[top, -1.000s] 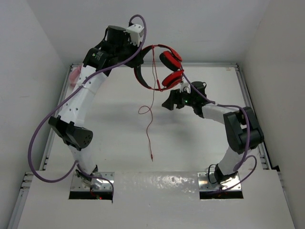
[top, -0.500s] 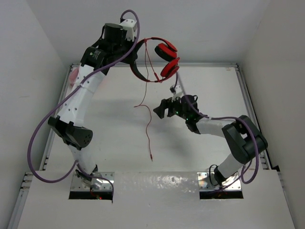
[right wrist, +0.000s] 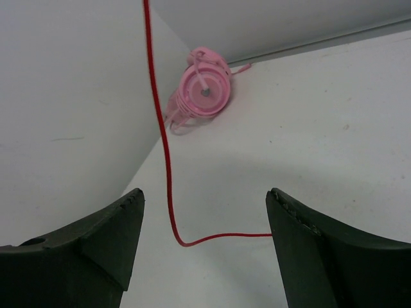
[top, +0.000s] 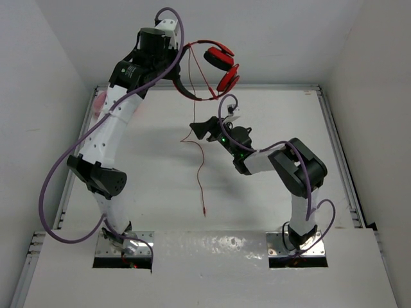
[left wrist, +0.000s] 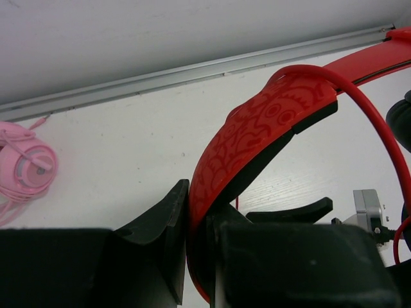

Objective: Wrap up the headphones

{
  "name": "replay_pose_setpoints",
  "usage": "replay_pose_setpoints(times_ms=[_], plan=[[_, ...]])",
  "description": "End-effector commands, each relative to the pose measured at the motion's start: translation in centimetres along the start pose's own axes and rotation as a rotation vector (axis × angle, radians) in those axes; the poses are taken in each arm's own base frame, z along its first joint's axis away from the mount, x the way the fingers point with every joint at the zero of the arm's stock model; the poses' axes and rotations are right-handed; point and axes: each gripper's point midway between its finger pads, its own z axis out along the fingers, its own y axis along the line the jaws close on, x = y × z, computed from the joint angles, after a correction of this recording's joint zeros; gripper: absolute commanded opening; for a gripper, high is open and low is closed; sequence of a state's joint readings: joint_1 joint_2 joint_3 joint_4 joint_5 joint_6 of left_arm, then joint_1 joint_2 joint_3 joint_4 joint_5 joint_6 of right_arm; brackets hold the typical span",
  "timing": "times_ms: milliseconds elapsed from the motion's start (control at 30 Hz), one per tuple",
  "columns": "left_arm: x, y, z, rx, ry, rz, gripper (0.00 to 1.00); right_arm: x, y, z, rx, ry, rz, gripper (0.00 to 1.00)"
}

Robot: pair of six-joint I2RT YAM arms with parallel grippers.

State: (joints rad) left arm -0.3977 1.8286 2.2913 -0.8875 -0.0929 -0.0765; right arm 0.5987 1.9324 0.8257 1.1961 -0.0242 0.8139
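Note:
The red headphones (top: 219, 67) hang in the air at the back of the table, ear cups to the right. My left gripper (top: 181, 69) is shut on their black-and-red headband (left wrist: 257, 135), which runs up between its fingers (left wrist: 168, 218). The thin red cord (top: 200, 163) drops from the headphones to the table, and its plug end lies toward the front. My right gripper (top: 201, 130) is open, low over the table right beside the hanging cord. In the right wrist view the cord (right wrist: 164, 154) hangs down between the open fingers (right wrist: 115, 237) and bends right toward the other finger.
Pink headphones (right wrist: 202, 90) lie in the far left corner against the wall, also seen in the left wrist view (left wrist: 26, 170) and half hidden behind my left arm (top: 99, 102). A metal rail (top: 334, 135) edges the white table.
My right gripper has swung left across the table to the hanging cord. My left arm has carried the headphones a little higher and farther back.

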Motion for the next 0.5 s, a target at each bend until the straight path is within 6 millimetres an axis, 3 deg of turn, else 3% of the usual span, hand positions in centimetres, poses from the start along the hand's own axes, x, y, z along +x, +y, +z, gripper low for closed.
replay_pose_setpoints(times_ms=[0,67,100,267,333,433,467], plan=[[-4.5,-0.3,-0.9,0.016,-0.153,-0.068,0.00,-2.2,2.9,1.9,-0.081,-0.096,0.016,0.75],[-4.6,-0.5,-0.9,0.023,-0.154,-0.075,0.00,-1.8,3.0,2.8,-0.083,-0.088,0.012,0.74],[-4.7,-0.5,-1.0,0.026,-0.158,-0.079,0.00,-0.4,2.0,3.3,-0.058,-0.054,0.022,0.74],[-5.1,0.3,-0.6,0.021,-0.166,-0.122,0.00,2.5,0.9,4.7,-0.050,0.005,0.162,0.51],[-5.1,0.8,-0.4,0.021,-0.161,-0.145,0.00,4.0,0.1,4.8,-0.042,0.029,0.205,0.48],[-5.1,1.6,-0.2,0.015,-0.161,-0.162,0.00,4.3,1.0,5.8,-0.090,0.043,0.254,0.22],[-5.1,1.7,-0.2,0.015,-0.159,-0.162,0.00,4.1,1.3,5.9,-0.100,0.038,0.261,0.01]])
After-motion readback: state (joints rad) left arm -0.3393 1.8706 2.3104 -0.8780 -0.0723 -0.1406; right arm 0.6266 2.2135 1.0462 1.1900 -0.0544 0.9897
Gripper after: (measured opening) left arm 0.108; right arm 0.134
